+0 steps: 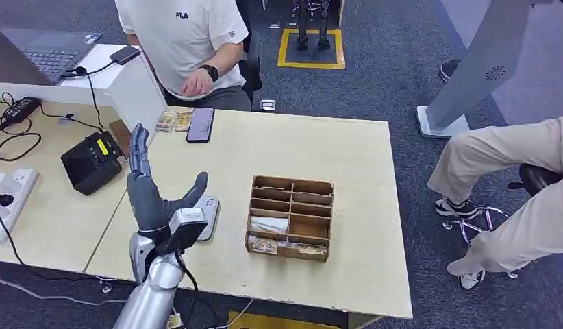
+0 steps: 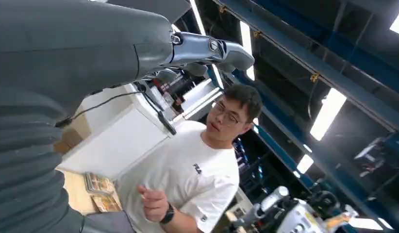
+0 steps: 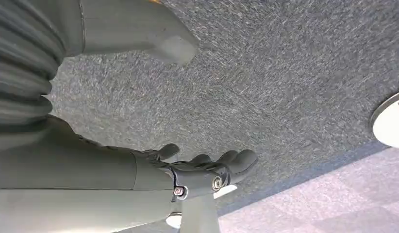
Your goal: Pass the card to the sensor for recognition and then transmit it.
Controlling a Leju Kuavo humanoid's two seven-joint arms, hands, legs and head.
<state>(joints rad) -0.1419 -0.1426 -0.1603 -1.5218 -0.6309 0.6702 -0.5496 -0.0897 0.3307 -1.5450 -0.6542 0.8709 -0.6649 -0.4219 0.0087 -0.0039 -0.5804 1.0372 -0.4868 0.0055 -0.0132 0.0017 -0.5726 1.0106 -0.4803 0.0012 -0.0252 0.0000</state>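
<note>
In the lower left of the head view, the left hand [image 1: 147, 188] is being held upright above the table [image 1: 361, 205], its fingers spread and nothing gripped in it. Beside its thumb, a small grey sensor [image 1: 207, 216] is lying on the tabletop. Cards [image 1: 270, 224] are resting in the wooden tray [image 1: 290, 218] at the frame's centre. The right hand [image 3: 202, 170] is hanging over grey carpet [image 3: 294, 73], fingers loosely apart and empty. A person in a white shirt [image 1: 184, 34] is seated at the top of the frame.
</note>
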